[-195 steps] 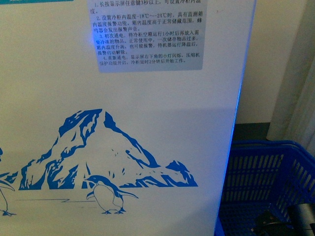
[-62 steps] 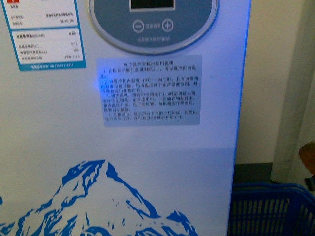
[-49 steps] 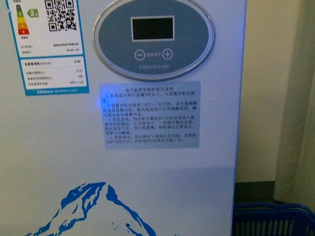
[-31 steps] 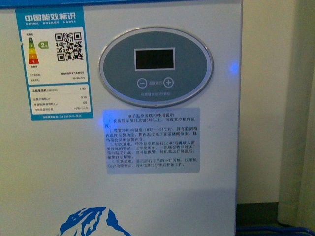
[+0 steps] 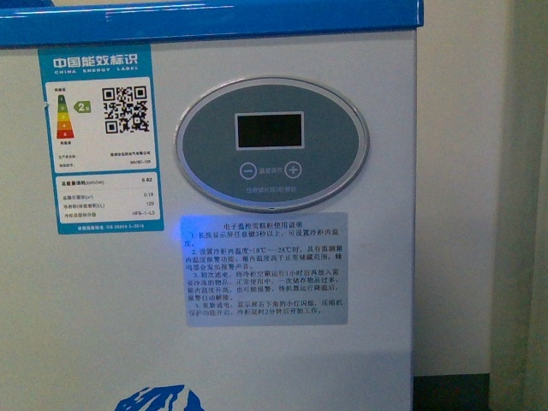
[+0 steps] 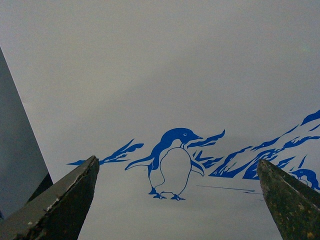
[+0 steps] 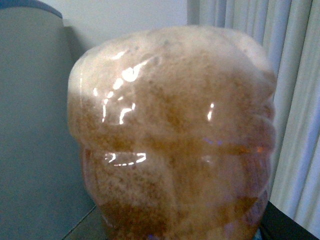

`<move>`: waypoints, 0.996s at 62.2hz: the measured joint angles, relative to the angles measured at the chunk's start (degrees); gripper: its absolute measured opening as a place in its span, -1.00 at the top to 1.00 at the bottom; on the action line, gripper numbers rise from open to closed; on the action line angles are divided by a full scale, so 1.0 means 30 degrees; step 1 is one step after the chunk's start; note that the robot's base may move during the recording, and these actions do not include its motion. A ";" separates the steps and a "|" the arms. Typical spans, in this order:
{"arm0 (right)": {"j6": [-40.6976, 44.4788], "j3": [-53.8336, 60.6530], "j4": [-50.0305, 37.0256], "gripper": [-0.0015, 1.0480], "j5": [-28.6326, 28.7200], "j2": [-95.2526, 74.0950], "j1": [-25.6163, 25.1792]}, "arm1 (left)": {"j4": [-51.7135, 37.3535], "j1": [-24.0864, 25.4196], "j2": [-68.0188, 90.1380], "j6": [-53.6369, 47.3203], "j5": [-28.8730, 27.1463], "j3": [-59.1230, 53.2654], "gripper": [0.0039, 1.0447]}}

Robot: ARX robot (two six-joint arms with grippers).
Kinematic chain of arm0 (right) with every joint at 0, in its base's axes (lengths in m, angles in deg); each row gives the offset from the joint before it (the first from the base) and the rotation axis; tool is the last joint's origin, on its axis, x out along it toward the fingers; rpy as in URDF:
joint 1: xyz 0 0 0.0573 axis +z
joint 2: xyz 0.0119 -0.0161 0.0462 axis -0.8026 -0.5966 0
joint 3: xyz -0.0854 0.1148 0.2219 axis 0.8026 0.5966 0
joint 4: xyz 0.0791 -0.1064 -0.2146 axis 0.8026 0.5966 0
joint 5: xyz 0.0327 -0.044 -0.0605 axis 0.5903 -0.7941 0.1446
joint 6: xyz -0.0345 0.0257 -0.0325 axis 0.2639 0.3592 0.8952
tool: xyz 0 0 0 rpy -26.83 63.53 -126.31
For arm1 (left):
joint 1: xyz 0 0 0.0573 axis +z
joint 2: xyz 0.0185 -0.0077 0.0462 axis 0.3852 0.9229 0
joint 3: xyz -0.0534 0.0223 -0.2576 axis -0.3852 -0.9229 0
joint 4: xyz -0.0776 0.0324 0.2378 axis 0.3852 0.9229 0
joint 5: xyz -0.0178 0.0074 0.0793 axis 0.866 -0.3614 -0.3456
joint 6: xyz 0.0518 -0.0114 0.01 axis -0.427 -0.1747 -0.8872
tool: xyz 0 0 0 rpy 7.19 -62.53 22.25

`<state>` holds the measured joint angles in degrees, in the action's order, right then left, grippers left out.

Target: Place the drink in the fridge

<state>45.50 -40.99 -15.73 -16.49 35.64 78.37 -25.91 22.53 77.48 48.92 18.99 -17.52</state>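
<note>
Straight ahead, front view: fridge (image 5: pixel 257 360) face, white, with blue top rim (image 5: pixel 214 21). It carries an energy label (image 5: pixel 100 141), an oval control panel (image 5: pixel 272 145) with a dark display, and an instruction sticker (image 5: pixel 267 267) below.

Left wrist view: left fingers (image 6: pixel 70 195) spread wide, nothing between them, facing the fridge's penguin picture (image 6: pixel 172 165).

Right wrist view: drink (image 7: pixel 175 150) fills the frame, frothy amber liquid. It is pinched low down by the right fingers (image 7: pixel 285 227), of which only dark edges show. Curtain (image 7: pixel 295 75) behind.
</note>
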 joint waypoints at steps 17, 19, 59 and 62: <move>0.0029 0.0131 0.0000 0.21 -0.0095 -0.0095 0.0015 | 0.0000 0.0000 0.0000 0.0000 0.0000 0.0000 -0.85; 0.0029 0.0131 0.0000 0.21 -0.0102 -0.0095 0.0015 | 0.0000 0.0000 0.0000 0.0000 0.0000 0.0000 -0.85; 0.0029 0.0160 0.0000 0.21 -0.0109 -0.0044 0.0015 | 0.0000 0.0000 0.0000 0.0000 -0.0007 0.0000 -0.85; 0.0029 0.0160 0.0000 0.21 -0.0109 -0.0044 0.0015 | 0.0000 0.0000 -0.0007 0.0000 0.0000 0.0000 -0.85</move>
<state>45.59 -40.51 -15.73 -16.82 35.51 78.41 -25.91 22.53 77.46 48.92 18.99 -17.52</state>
